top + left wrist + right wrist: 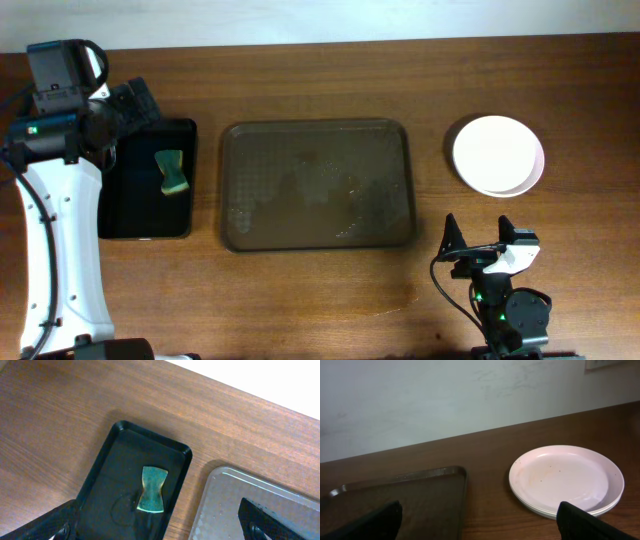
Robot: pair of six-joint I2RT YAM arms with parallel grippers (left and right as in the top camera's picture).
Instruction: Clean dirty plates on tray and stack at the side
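The white plates (pixel 498 155) sit stacked on the table to the right of the tray; in the right wrist view the stack (pixel 566 479) shows small brown specks on the top plate. The brown-grey tray (pixel 317 184) lies mid-table with nothing on it but wet marks, and its edge shows in the left wrist view (pixel 235 510) and right wrist view (pixel 405 495). My left gripper (pixel 165 527) is open and empty, held above the black tray. My right gripper (pixel 478 238) is open and empty near the front edge, short of the plates.
A glossy black tray (pixel 150 180) at the left holds a green sponge (pixel 173 172), also seen in the left wrist view (pixel 152 489). The left arm's white link runs down the left edge of the table. A pale wall stands behind the table.
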